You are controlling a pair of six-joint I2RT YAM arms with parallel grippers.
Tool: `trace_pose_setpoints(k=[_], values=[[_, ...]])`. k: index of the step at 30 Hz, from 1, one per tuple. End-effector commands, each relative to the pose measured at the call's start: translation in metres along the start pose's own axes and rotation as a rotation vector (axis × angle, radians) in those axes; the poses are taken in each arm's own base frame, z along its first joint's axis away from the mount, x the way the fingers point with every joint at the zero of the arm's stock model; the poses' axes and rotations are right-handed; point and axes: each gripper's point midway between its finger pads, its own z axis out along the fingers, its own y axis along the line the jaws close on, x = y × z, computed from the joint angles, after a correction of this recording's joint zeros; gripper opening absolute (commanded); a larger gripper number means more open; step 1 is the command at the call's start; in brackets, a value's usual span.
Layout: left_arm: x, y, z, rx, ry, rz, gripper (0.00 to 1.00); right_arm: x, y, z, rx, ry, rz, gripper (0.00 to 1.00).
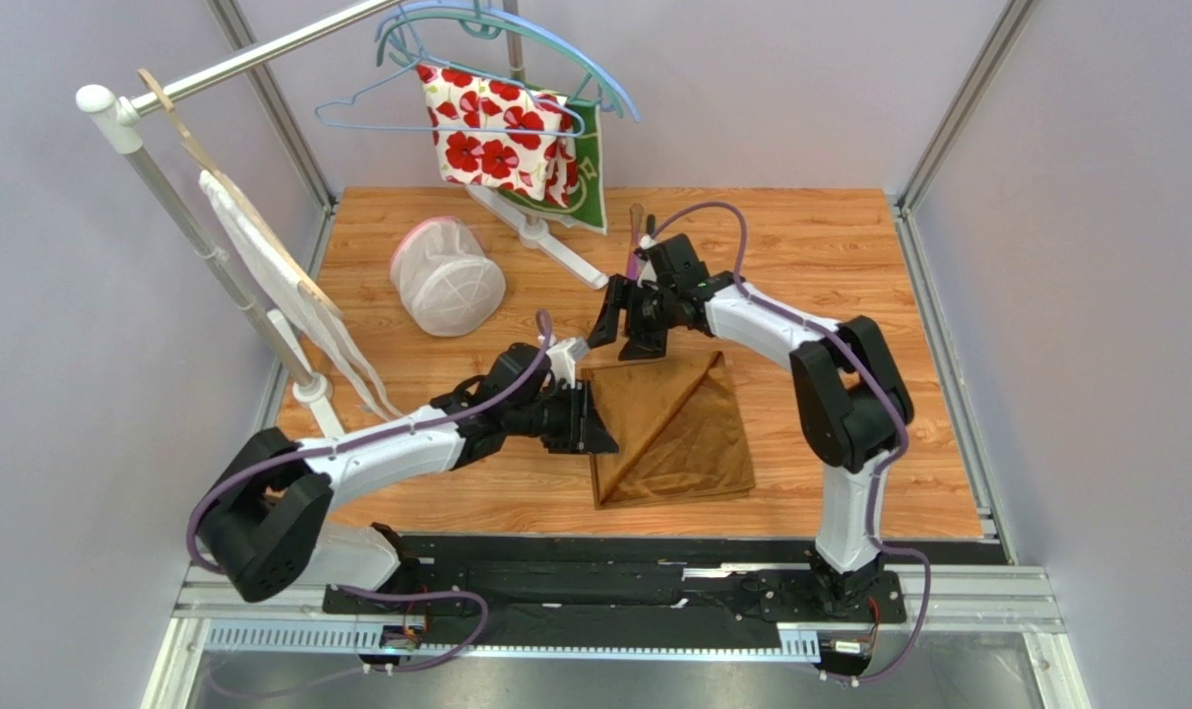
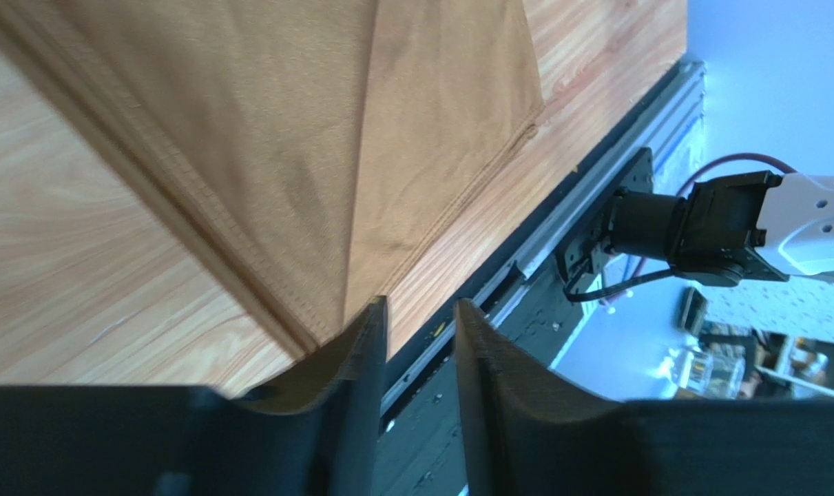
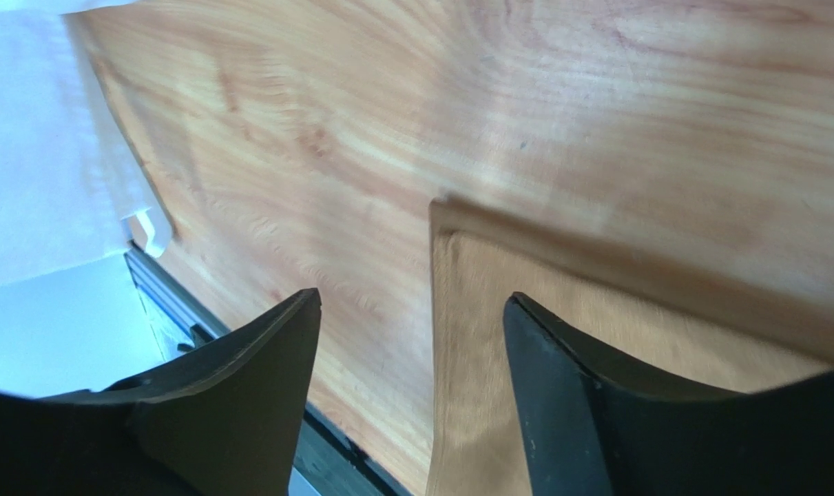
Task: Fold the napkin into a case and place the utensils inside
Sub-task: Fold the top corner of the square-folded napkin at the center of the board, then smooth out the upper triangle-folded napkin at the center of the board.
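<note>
Wood tabletop point(image 1: 853, 237), grey walls point(image 1: 1090, 296) round it. I see the napkin point(image 1: 690, 443) lying flat near centre, slightly toward 6 o'clock. It is folded, with a diagonal flap across it. Left gripper point(image 2: 421, 307) hovers at the napkin's 9 o'clock edge, jaws parted, nothing in the gap. The hem runs up beside the outside of one finger; I can't tell if it touches. Right gripper point(image 3: 413, 300) hovers over the 11 o'clock corner, jaws wide, holding nothing — that corner lies flat on the wood beneath. White mesh basket point(image 1: 446, 278) at 10 o'clock, floral cloth point(image 1: 498, 126) hanging at 12.
</note>
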Motion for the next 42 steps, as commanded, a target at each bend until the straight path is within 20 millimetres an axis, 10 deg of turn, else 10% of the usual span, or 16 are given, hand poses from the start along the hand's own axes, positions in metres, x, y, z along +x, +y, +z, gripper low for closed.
trace_pose_setpoints(k=[1,6,16,42], values=[[-0.002,-0.025,0.021,0.136,0.034,0.004,0.30,0.009,0.008,-0.053,-0.048,-0.042,-0.087,0.71],[0.014,-0.022,0.037,0.175,0.068,-0.026,0.11,0.031,-0.012,-0.092,-0.154,-0.081,-0.096,0.75],[0.044,0.014,0.051,0.134,0.111,-0.089,0.09,0.070,-0.044,-0.092,-0.268,-0.015,-0.056,0.82],[0.090,0.051,0.053,0.153,0.154,-0.095,0.21,0.025,-0.062,-0.077,-0.382,-0.072,0.014,0.91]])
